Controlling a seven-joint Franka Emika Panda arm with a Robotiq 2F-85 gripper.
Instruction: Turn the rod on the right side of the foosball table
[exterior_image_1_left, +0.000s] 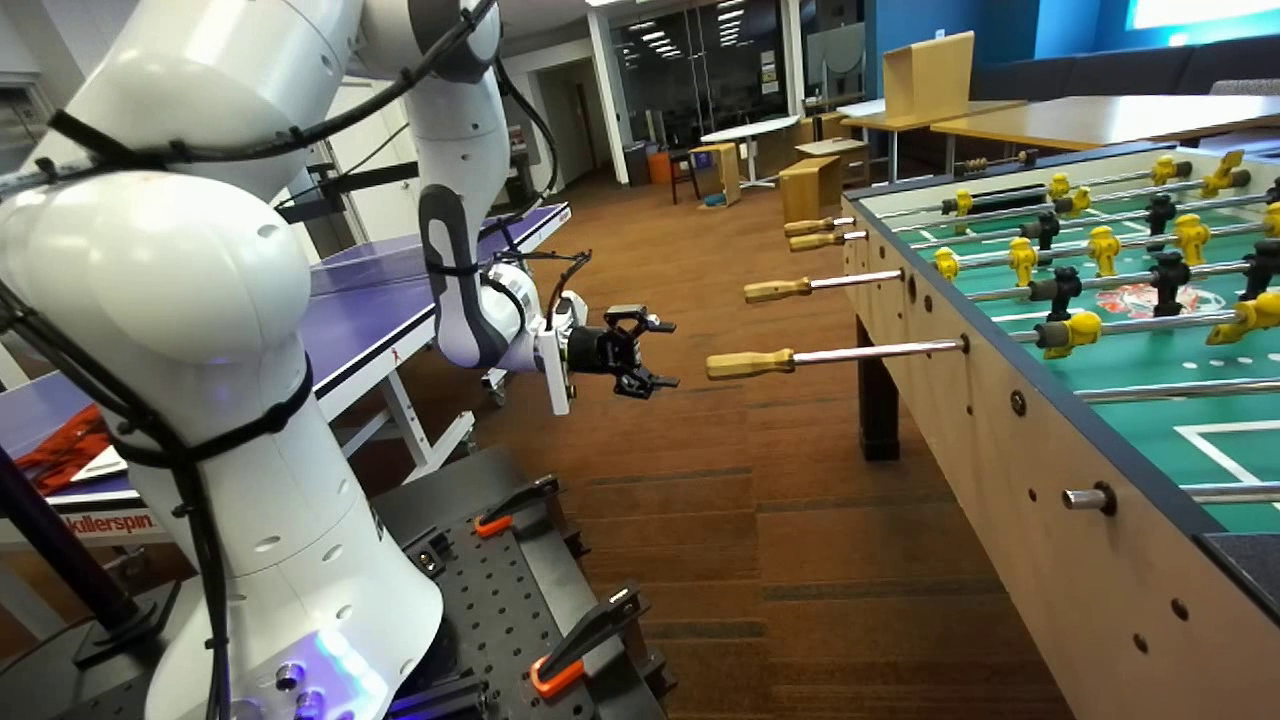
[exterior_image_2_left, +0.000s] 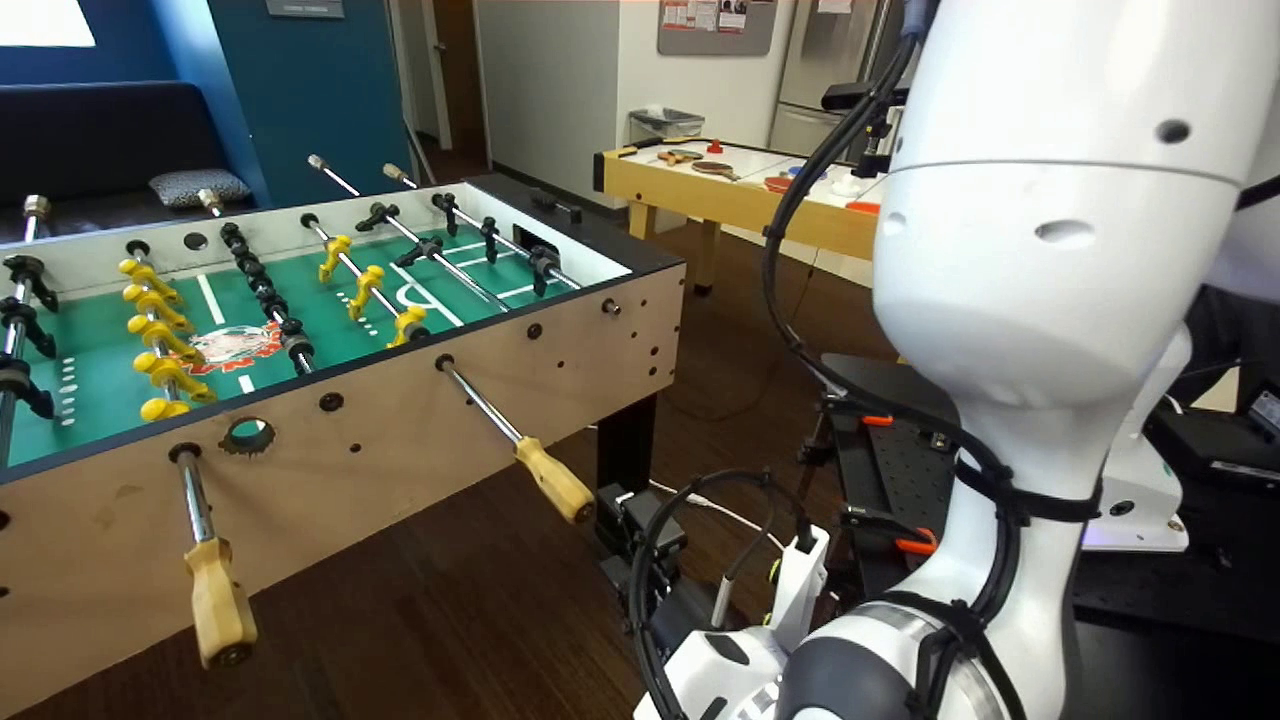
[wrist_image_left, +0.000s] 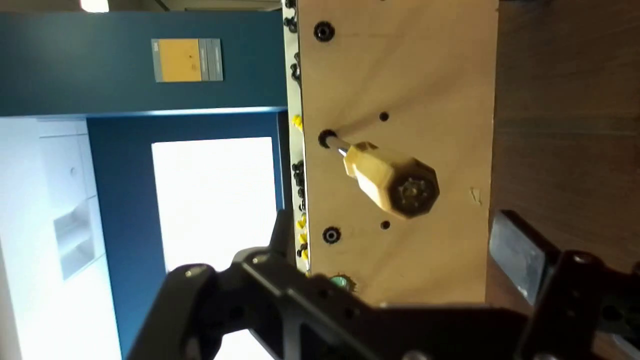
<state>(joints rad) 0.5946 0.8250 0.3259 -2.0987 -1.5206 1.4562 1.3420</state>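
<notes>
The rod (exterior_image_1_left: 875, 353) is silver and ends in a tan wooden handle (exterior_image_1_left: 750, 364). It sticks out of the light wooden side wall of the foosball table (exterior_image_1_left: 1010, 460). The rod's handle also shows in an exterior view (exterior_image_2_left: 553, 480) and end-on in the wrist view (wrist_image_left: 392, 177). My gripper (exterior_image_1_left: 668, 354) is open and empty, its fingers spread and pointing at the handle's end. A small gap separates the fingertips from the handle. In an exterior view the gripper (exterior_image_2_left: 635, 540) is partly hidden by its cables. In the wrist view the handle is ahead of the spread fingers (wrist_image_left: 400, 240).
Several shorter wooden handles (exterior_image_1_left: 776, 291) stick out farther along the same wall. A bare rod stub (exterior_image_1_left: 1088, 498) protrudes near the table's end. A blue-purple table-tennis table (exterior_image_1_left: 375, 300) stands behind the arm. Orange-black clamps (exterior_image_1_left: 590, 640) sit on the robot's base.
</notes>
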